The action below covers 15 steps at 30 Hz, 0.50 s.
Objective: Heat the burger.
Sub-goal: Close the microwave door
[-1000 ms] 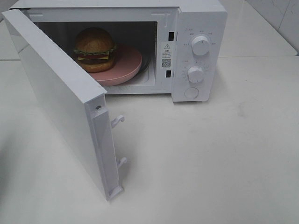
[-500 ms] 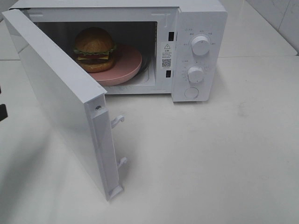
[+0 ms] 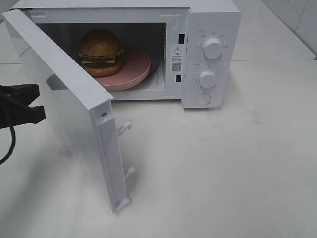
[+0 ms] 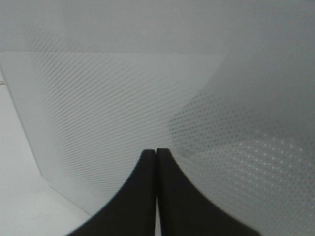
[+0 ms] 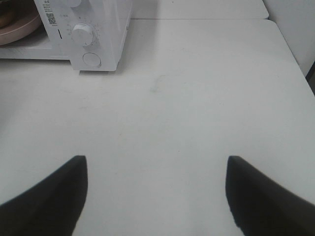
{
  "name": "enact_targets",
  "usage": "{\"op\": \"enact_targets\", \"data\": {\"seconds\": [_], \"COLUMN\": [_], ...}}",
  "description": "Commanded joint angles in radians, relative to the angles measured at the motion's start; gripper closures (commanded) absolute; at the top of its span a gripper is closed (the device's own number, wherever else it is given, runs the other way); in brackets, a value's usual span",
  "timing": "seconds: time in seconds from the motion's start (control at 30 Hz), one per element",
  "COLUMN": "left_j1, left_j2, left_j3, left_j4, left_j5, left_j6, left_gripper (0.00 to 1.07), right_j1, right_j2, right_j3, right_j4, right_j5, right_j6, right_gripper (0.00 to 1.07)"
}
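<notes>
Microwave (image 3: 218,22) casing looked white, smooth, faint satin sheen. Door (image 3: 64,106) had same white finish. Window panel (image 4: 123,98) was semi-gloss, covered in fine dot mesh. Knobs (image 3: 212,49) looked white plastic, smooth. Burger (image 3: 100,48) had glossy golden-brown bun and frilly-edged lettuce. Plate (image 3: 134,65) was pink, matt, smooth. Tabletop (image 3: 223,168) was white, smooth, softly reflective. Left hand (image 4: 156,156) and right hand (image 5: 156,169) looked black, matt, plastic-like.
</notes>
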Motion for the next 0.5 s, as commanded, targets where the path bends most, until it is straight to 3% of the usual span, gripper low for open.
{"op": "enact_targets", "data": {"seconds": [0.03,0.2,0.3,0.5], "left_j1": [-0.029,-0.123,-0.137,-0.234], "left_j2": [0.013,0.068,0.072,0.124], "left_j3": [-0.026,-0.082,-0.091,-0.176], "left_j4": [-0.033,-0.106,-0.121,-0.259], "left_j5": [-0.012,-0.010,-0.009,0.015], "left_j6": [0.005,0.043,0.050,0.129], "left_gripper": [1.07,1.07,1.07,1.07], "right_j1": [-0.005,-0.005,-0.005,-0.005], "right_j2": [-0.031,-0.031,-0.031,-0.031], "right_j3": [0.002,0.002,0.002,0.002], "right_j4": [0.003,0.003,0.003,0.003], "right_j5": [-0.009,-0.009,-0.009,-0.009], "right_j6": [-0.008,-0.008,-0.008,-0.008], "right_gripper": [0.32,0.32,0.32,0.32]}}
